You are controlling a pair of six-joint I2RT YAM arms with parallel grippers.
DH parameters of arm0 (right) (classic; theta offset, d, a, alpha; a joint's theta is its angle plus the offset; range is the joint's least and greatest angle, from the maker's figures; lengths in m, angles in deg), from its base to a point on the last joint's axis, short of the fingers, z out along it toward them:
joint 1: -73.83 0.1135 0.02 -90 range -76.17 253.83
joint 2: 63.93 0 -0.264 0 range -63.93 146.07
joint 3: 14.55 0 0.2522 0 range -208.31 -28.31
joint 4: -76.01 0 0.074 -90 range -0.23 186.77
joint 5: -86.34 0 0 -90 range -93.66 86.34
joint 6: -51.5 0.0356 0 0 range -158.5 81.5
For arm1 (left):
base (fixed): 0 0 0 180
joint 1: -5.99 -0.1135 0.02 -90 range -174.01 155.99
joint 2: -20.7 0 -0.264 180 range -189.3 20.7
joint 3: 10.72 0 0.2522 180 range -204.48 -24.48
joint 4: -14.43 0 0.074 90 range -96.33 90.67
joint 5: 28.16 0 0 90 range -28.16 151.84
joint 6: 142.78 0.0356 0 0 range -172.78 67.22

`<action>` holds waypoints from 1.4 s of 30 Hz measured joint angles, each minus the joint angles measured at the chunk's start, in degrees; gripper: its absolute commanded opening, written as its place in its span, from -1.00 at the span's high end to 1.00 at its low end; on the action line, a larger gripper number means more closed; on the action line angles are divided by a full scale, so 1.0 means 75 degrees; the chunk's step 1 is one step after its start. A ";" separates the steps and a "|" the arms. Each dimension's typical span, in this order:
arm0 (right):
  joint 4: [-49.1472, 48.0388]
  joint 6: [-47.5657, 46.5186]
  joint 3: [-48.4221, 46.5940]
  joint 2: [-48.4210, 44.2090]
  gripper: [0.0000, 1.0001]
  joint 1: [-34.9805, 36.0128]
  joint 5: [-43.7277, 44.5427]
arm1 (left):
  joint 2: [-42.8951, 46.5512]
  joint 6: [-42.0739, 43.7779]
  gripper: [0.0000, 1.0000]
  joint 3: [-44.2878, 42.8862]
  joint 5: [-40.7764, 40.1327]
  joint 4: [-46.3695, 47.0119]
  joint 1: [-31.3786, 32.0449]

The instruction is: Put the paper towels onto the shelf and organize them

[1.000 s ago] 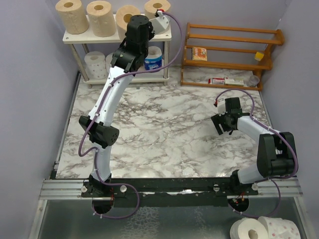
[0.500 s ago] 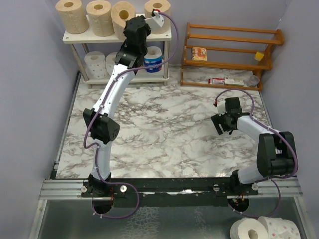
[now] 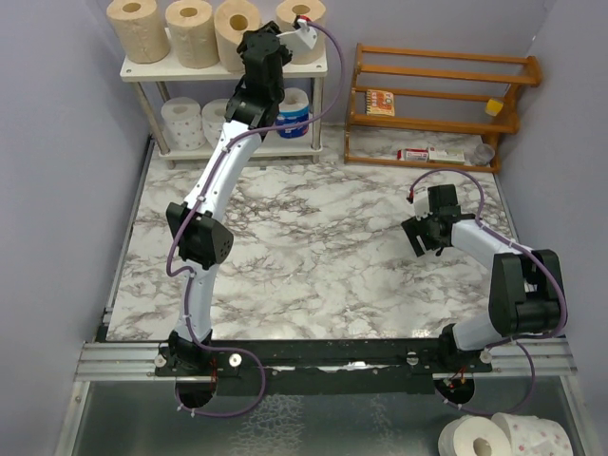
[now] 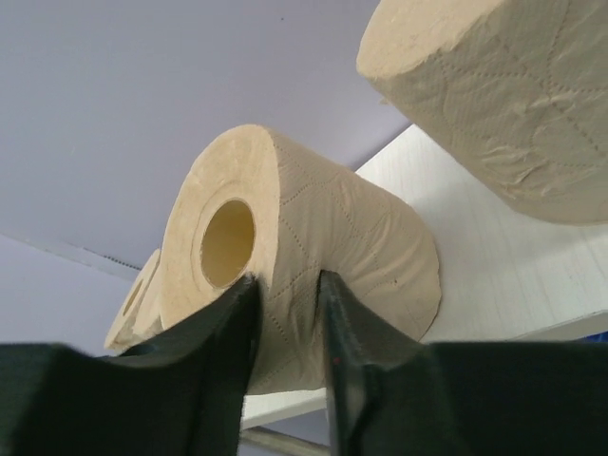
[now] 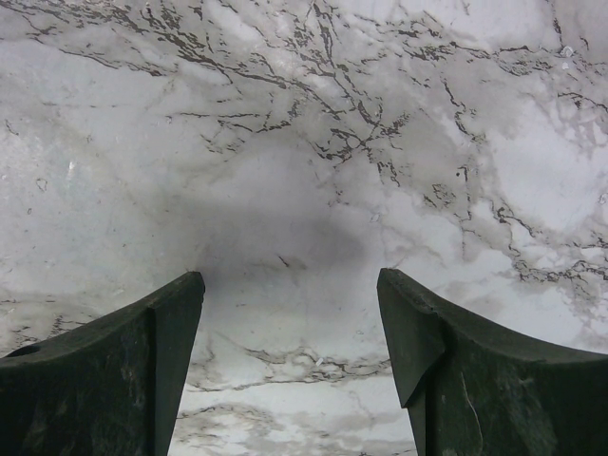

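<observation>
A robotics lab is indicated: a marble-patterned table is walled by plain lilac panels; left arm and right arm are bolted to a metal rail.

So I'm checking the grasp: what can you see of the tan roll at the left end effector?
The tan roll is a short cylinder of soft, embossed brown paper with a hollow core, unwrapped and intact. It stands on end on the white shelf's top board, with other tan rolls on either side. The left end effector is opening at its wall, both fingers on the outside.
</observation>
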 measured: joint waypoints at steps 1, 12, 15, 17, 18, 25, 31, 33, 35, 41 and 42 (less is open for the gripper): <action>0.0000 0.0000 -0.0003 0.0000 -0.52 0.0000 0.0000 | -0.0015 0.0003 -0.01 -0.0020 0.0035 0.0038 0.0000; 0.0003 0.0003 -0.0009 0.0035 -0.52 0.0003 0.0003 | -0.0058 -0.0291 -0.98 -0.0254 0.0204 0.0216 0.0000; 0.0006 0.0000 -0.0009 0.0044 -0.52 0.0003 0.0006 | -0.0064 -0.0731 -0.98 -0.0691 0.0274 -0.0297 0.0003; 0.0009 0.0000 -0.0017 0.0058 -0.52 0.0006 0.0006 | -0.0061 -0.0985 -0.98 -0.1207 0.0291 -0.0673 0.0044; 0.0015 0.0000 -0.0026 0.0073 -0.52 0.0009 0.0006 | -0.0061 -0.1075 -0.98 -0.1524 0.0291 -0.0851 0.0090; 0.0044 0.0000 -0.0052 0.0102 -0.52 0.0009 0.0038 | 0.0032 -0.2081 -0.98 -0.3582 0.0530 -0.2372 0.1081; 0.0044 0.0003 -0.0058 0.0114 -0.54 0.0009 0.0064 | 0.0612 -0.3826 -0.98 -0.4176 0.1460 -0.3564 0.1431; 0.0044 0.0006 -0.0058 0.0114 -0.54 0.0009 0.0096 | 0.0813 -0.4138 -0.98 -0.4199 0.2384 -0.4304 0.1489; 0.0038 0.0035 -0.0058 0.0114 -0.54 0.0017 0.0181 | 0.0956 -0.4138 -0.98 -0.4060 0.3302 -0.5001 0.1827; 0.0023 0.0163 -0.0035 0.0087 -0.54 0.0090 0.0364 | 0.1262 -0.3456 -0.98 -0.0883 0.3684 -0.5706 0.5004; 0.0012 0.0166 -0.0026 0.0076 -0.54 0.0093 0.0373 | 0.1250 -0.3398 -0.98 -0.0105 0.3564 -0.5651 0.5557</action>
